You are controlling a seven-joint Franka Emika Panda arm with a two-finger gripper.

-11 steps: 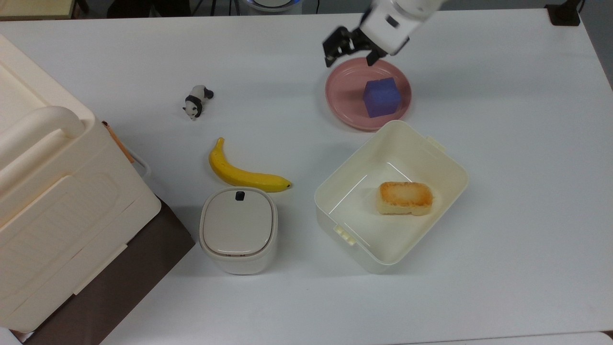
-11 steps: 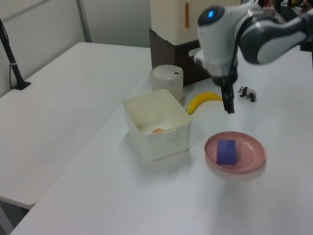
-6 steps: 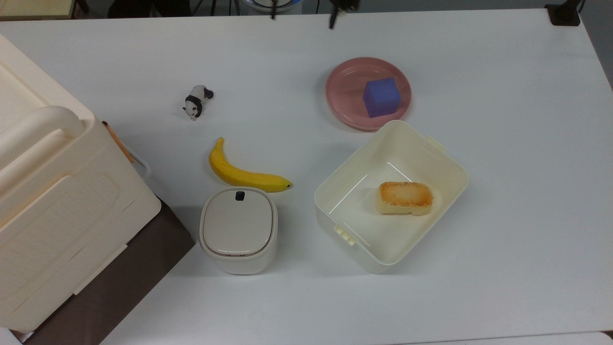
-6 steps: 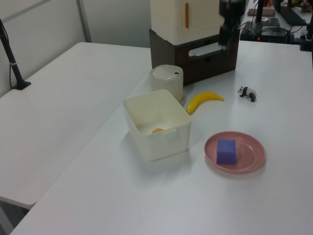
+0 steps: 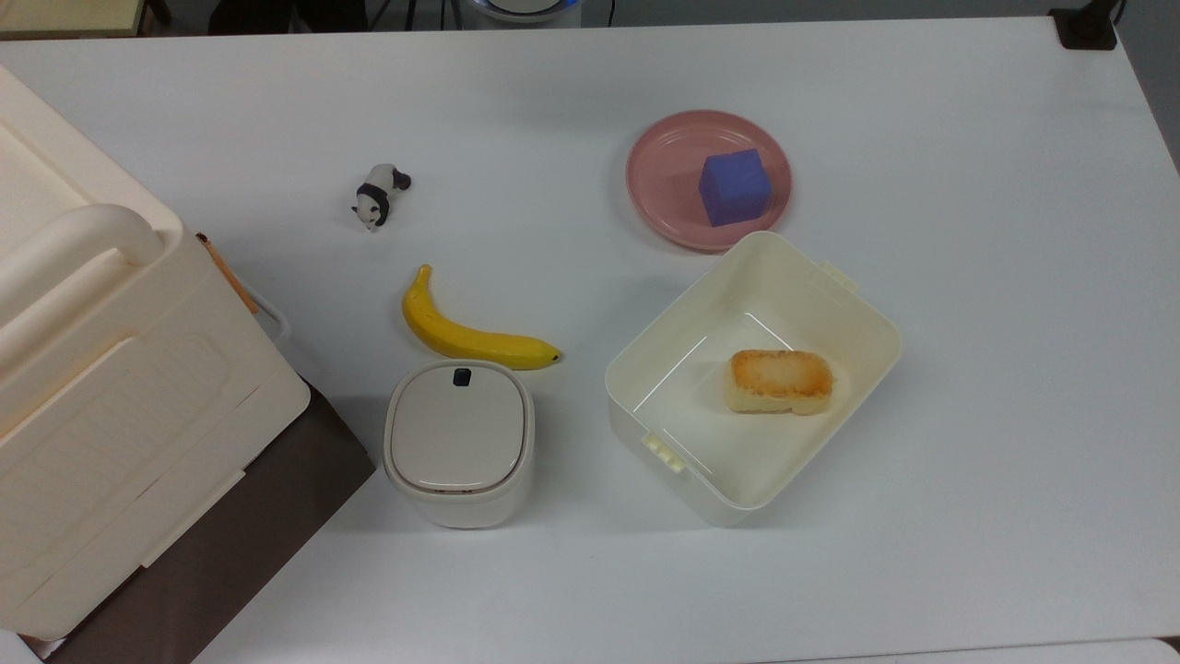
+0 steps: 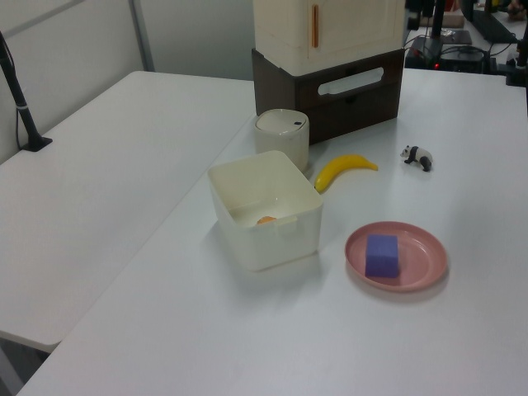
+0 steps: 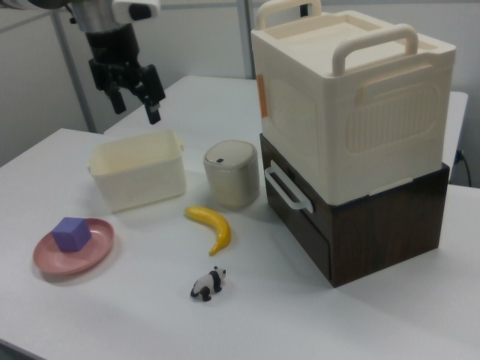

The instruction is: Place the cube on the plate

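Blue-purple cube [image 7: 72, 233] sits on plate [image 7: 94, 253] — jaws apart, high above it.

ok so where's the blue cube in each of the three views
Top view: the cube sits on the pink plate, upper centre-right.
Left view: the cube is on the plate, lower right.
Right view: the cube is on the plate, lower left.
Shared landmark: the cream tub next to the plate.
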